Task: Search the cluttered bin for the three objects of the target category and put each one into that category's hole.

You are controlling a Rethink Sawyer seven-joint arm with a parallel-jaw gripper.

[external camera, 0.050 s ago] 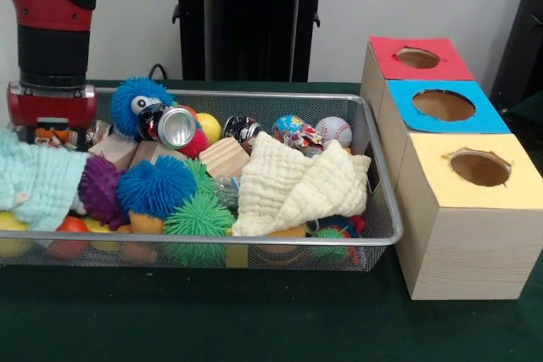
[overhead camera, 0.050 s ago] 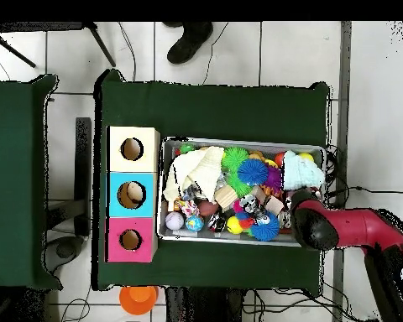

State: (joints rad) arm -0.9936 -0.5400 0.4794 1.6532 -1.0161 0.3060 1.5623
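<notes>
The wire bin [external camera, 0.050 s ago: 377, 167] on the green tabletop [external camera, 0.050 s ago: 254, 320] is packed: a cream cloth [external camera, 0.050 s ago: 297, 188] heaped at one end, a pale mint cloth [external camera, 0.050 s ago: 34, 180] at the other, and between them spiky balls in blue [external camera, 0.050 s ago: 155, 186], green [external camera, 0.050 s ago: 198, 218] and purple [external camera, 0.050 s ago: 100, 188], wooden blocks [external camera, 0.050 s ago: 222, 157], a crushed can [external camera, 0.050 s ago: 174, 126] and a baseball [external camera, 0.050 s ago: 333, 130]. Just beside the bin stand 3 wooden boxes with holes, topped red [external camera, 0.050 s ago: 420, 58], blue [external camera, 0.050 s ago: 443, 105] and yellow [external camera, 0.050 s ago: 477, 169]. The hand [external camera, 0.050 s ago: 53, 129] hangs over the mint-cloth end, spread wide.
</notes>
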